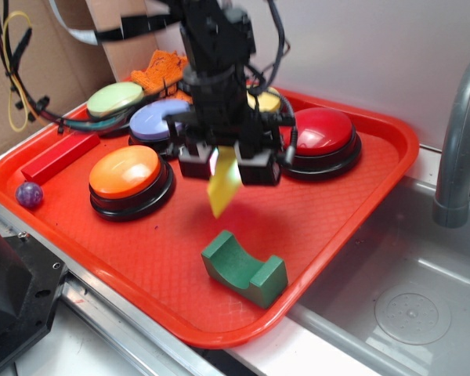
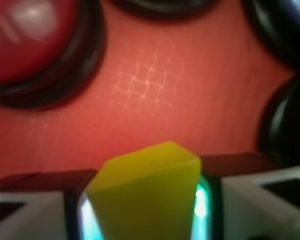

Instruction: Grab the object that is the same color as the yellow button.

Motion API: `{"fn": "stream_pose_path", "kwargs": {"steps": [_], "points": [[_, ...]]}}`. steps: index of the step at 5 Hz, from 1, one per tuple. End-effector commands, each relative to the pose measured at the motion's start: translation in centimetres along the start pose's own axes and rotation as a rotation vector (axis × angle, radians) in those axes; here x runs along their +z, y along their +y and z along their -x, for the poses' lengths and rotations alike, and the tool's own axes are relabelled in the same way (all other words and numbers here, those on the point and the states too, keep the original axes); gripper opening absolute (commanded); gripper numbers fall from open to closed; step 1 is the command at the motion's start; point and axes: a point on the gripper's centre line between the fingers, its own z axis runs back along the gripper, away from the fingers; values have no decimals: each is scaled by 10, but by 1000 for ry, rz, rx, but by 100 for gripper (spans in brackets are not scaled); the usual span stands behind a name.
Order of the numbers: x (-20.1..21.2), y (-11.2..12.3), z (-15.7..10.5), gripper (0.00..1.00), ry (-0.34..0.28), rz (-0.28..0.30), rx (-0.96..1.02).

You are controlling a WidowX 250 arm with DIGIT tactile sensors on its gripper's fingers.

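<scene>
The hand (image 1: 227, 166) is pinching the wedge (image 1: 223, 186), and the block hangs clear above the tray (image 1: 352, 204)! Its long axis runs nearly upright, thin tip pointing down toward 6 o'clock, straight below the jaws. The wrist view confirms it: wedge (image 2: 145, 195) squeezed between both pads, red tray mesh beneath with a gap. The yellow button (image 1: 268, 100) peeks out behind the arm at 12 o'clock. The green arch (image 1: 244, 269) sits on the tray at 6 o'clock, apart. Grab looks secured; only holding firm remains, I'd say.
</scene>
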Motion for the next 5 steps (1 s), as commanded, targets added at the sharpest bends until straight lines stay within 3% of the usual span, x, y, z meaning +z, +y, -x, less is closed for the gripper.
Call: {"fn": "stream_pose_path", "kwargs": {"steps": [1, 2, 3, 4, 5], "points": [[80, 8, -16, 0, 1, 59, -248], [103, 18, -14, 0, -29, 73, -282], [118, 23, -8, 0, -15, 96, -382], [121, 29, -1, 0, -33, 86, -348], [118, 34, -5, 0, -47, 17, -262]]}}
